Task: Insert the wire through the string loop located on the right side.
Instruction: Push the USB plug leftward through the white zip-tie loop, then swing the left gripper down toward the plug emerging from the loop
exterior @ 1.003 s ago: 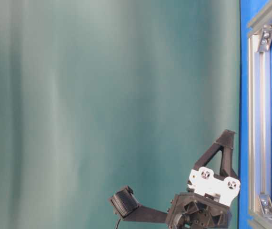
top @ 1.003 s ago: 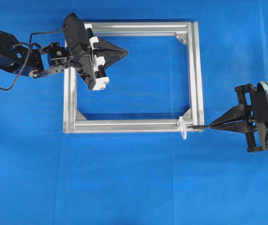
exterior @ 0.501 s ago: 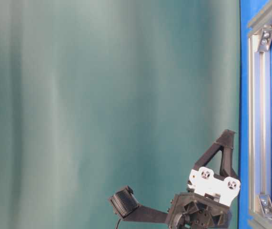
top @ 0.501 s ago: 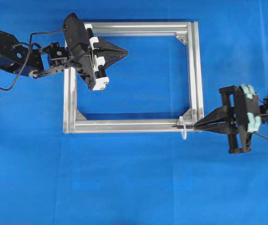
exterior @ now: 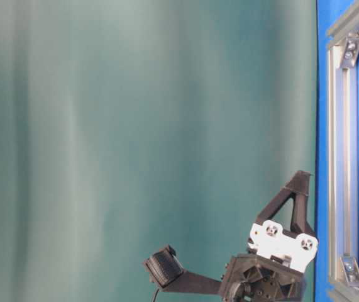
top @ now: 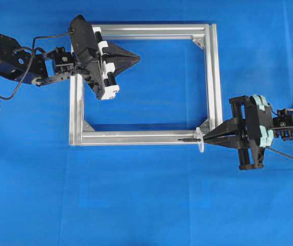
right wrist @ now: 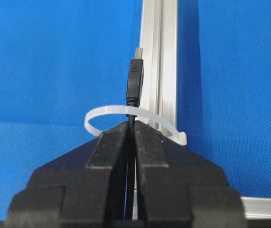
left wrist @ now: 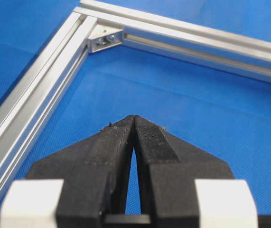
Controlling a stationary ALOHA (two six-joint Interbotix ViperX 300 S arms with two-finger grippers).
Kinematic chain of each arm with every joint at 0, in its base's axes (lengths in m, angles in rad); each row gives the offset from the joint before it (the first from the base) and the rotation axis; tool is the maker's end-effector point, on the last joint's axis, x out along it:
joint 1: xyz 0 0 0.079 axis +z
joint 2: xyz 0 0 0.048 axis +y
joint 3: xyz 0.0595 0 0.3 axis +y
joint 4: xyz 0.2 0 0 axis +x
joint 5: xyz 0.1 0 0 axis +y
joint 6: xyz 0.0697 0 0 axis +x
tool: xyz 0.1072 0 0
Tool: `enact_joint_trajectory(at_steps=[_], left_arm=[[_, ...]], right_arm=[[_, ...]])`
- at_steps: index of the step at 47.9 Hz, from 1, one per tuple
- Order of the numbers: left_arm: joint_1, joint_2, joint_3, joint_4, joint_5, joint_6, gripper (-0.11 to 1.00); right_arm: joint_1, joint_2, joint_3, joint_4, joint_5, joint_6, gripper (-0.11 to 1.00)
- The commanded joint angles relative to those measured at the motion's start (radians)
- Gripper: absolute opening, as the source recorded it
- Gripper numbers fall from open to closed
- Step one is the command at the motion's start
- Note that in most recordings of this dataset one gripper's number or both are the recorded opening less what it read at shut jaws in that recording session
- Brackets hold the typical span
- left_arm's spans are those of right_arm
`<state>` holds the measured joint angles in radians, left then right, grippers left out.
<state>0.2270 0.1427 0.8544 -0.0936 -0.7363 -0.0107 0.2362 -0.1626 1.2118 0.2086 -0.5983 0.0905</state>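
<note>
My right gripper [top: 206,139] [right wrist: 131,124] is shut on the thin black wire just behind its plug. The plug [right wrist: 135,78] [top: 186,139] sticks out past the fingertips, lying over the silver frame's bottom bar [top: 136,137]. The white string loop [right wrist: 111,110] [top: 200,141] arches over the wire right at the fingertips, so the plug lies beyond the loop. My left gripper [top: 137,58] [left wrist: 134,117] is shut on nothing and hovers inside the frame near its top left corner.
The rectangular aluminium frame [left wrist: 40,90] [right wrist: 166,57] [exterior: 349,157] lies flat on the blue cloth, with corner brackets [left wrist: 104,39] inside. The left arm [top: 13,56] reaches in from the left edge. Black cables [top: 290,154] trail behind the right arm.
My right gripper has moved left with the wire, from well outside the frame up to the loop. The plug has passed through the loop. The left arm has not moved.
</note>
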Motion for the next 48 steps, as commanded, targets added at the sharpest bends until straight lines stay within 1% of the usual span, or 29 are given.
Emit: enact_joint_trajectory(at_steps=[1, 9, 16, 26, 33, 41, 48], left_arm=[[-0.005, -0.032, -0.012, 0.003, -0.005, -0.002, 0.00], [-0.012, -0.032, -0.009, 0.005, -0.005, -0.002, 0.00], [-0.044, -0.032, -0.006, 0.005, -0.005, -0.003, 0.00], [-0.173, -0.032, 0.000, 0.005, -0.005, -0.025, 0.00], [-0.282, -0.032, 0.009, 0.005, -0.005, -0.060, 0.00], [-0.385, -0.032, 0.015, 0.005, -0.005, -0.114, 0.00], [-0.451, -0.032, 0.021, 0.005, -0.005, -0.133, 0.00]], right_arm=[[-0.003, -0.006, -0.014, 0.002, -0.011, -0.002, -0.04], [-0.003, -0.006, -0.014, 0.002, -0.011, -0.002, -0.04], [-0.003, -0.006, -0.014, 0.002, -0.012, -0.002, -0.04], [-0.003, -0.006, -0.014, 0.002, -0.011, -0.002, -0.04], [-0.003, -0.006, -0.014, 0.002, -0.011, -0.002, -0.04], [-0.003, -0.006, -0.014, 0.002, -0.011, -0.002, -0.04], [-0.003, -0.006, -0.014, 0.002, -0.011, -0.002, -0.04]])
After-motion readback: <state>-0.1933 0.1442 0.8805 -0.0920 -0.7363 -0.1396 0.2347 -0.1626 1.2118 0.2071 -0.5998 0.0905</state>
